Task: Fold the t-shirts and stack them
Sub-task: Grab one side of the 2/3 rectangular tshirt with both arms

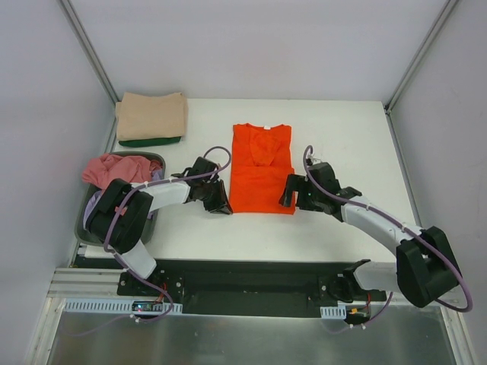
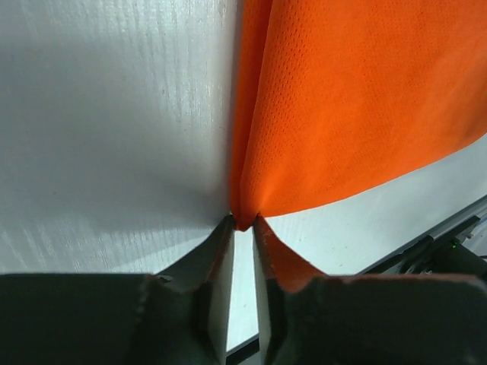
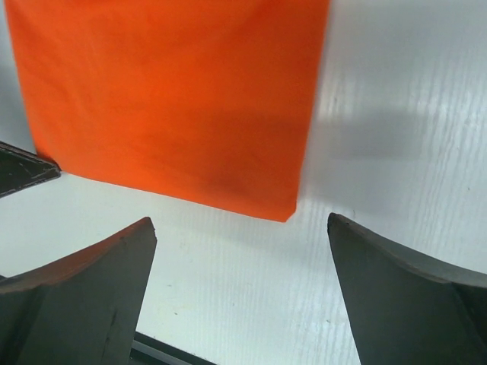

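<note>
An orange t-shirt (image 1: 262, 169) lies flat mid-table, sleeves folded in, neck at the far end. My left gripper (image 1: 222, 204) is shut on the shirt's near left hem corner; in the left wrist view the orange t-shirt (image 2: 358, 106) bunches into a pinch between the tips of the left gripper (image 2: 243, 223). My right gripper (image 1: 287, 199) is open beside the near right hem corner. In the right wrist view the right gripper (image 3: 242, 226) has wide-apart jaws just short of the orange t-shirt's (image 3: 175, 99) corner, touching nothing. A folded tan t-shirt (image 1: 151, 115) rests on a dark green one (image 1: 151, 141) at the far left.
A dark grey basket (image 1: 85, 225) at the left table edge holds a pink t-shirt (image 1: 116, 168) and a bit of lilac cloth (image 1: 156, 175). White walls with metal posts enclose the table. The arm bases sit on a black rail at the near edge.
</note>
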Motion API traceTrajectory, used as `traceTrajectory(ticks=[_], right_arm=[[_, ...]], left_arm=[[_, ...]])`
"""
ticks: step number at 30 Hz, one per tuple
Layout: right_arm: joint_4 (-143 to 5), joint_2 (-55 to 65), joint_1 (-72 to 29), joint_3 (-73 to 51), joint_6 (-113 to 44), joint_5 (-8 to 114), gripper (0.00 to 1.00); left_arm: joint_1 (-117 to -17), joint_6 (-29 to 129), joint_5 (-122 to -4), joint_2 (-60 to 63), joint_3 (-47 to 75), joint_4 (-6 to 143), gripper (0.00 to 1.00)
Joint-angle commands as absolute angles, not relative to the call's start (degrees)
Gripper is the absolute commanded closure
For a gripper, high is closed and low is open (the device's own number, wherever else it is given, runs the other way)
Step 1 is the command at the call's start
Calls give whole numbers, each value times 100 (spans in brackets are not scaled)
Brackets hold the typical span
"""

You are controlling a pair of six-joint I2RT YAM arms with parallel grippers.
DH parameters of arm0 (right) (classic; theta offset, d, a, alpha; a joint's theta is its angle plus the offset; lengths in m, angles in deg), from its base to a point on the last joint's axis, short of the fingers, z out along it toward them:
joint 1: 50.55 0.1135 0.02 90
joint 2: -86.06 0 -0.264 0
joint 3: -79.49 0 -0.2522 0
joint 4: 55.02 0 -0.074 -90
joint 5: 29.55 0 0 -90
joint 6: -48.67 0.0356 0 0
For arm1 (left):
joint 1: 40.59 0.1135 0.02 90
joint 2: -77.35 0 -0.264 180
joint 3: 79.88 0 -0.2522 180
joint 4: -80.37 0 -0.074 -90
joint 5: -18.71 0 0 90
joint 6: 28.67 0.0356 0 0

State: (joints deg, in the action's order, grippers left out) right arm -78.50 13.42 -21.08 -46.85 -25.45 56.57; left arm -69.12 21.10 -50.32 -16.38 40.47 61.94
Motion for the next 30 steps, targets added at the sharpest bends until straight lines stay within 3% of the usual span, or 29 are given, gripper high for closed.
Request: traceTrajectory(ticks=[1,4,11,22,28,30], right_arm=[[-8082,1285,-2155,-4904,-2341,5711,2],[-7995,1180,-2163,-5018,-2253,5554,1],[-7723,925,-2163,-5115,-2147,5509,14],[-7616,362,-2164,-5080,-2041,5667,60],[-7651,476,-2164,-5151,-2033,5343,98],[-7669,598,-2163,-5203,-2024,5036,99]], left_arm=[[-6959,2160,-5037,-1915,3899,6265,88],[-6959,2169,-5037,-2003,3863,6265,100],[-6968,2187,-5230,-1767,4100,6388,100],[-6968,2125,-5257,-1713,4197,6397,100],[-6968,2020,-5353,-1354,4425,6555,100],[-6977,1985,-5441,-1004,4574,6582,100]])
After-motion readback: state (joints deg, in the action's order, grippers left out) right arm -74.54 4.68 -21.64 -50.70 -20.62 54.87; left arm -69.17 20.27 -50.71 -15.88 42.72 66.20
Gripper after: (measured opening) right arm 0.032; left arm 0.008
